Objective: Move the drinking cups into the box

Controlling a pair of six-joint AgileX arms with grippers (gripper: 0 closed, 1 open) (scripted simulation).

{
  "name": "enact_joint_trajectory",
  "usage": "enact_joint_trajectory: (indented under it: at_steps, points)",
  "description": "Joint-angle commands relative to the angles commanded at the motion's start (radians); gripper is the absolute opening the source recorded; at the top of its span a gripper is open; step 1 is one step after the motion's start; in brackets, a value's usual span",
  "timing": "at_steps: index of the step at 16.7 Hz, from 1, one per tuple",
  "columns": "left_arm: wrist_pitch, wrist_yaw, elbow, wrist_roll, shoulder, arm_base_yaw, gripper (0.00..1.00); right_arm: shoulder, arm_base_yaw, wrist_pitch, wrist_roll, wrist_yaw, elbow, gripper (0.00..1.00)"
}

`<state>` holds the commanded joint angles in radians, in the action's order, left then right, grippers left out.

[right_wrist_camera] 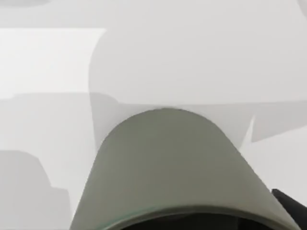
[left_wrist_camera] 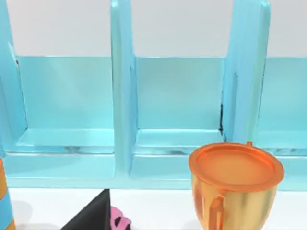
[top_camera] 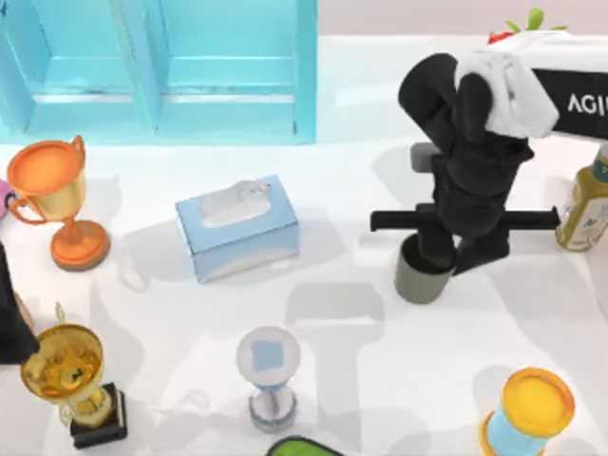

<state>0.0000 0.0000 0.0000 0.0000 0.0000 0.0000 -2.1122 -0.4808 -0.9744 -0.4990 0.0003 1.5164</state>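
A dark grey-green drinking cup [top_camera: 419, 281] stands right of the table's middle, with its upper part hidden under my right gripper [top_camera: 446, 255]. That gripper hangs straight over the cup. The right wrist view shows the cup's tapered wall [right_wrist_camera: 168, 163] very close, with one dark fingertip [right_wrist_camera: 290, 203] beside its rim. The box [top_camera: 161, 119] is a turquoise one with compartments along the back left, and the left wrist view looks at its dividers [left_wrist_camera: 122, 96]. My left arm [top_camera: 8, 318] is parked at the table's left edge.
A light blue tissue box [top_camera: 237, 228] lies left of the cup. An orange trophy [top_camera: 57, 195] and a gold trophy [top_camera: 71, 380] stand at the left. An hourglass [top_camera: 269, 377] is at front centre, a yellow-lidded blue can [top_camera: 532, 413] at front right, and a bottle [top_camera: 584, 204] at the right edge.
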Motion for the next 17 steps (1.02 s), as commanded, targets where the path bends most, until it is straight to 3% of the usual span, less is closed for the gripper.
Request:
enact_joint_trajectory:
  at_steps: [7,14,17]
  points:
    - [0.000,0.000,0.000,0.000,0.000,0.000,1.00,0.014,0.017,-0.017,0.012,0.002,0.009,0.00]
    - [0.000,0.000,0.000,0.000,0.000,0.000,1.00,0.199,0.227,-0.283,0.227,-0.002,0.080,0.00]
    - [0.000,0.000,0.000,0.000,0.000,0.000,1.00,0.220,0.249,-0.308,0.250,-0.002,0.088,0.00]
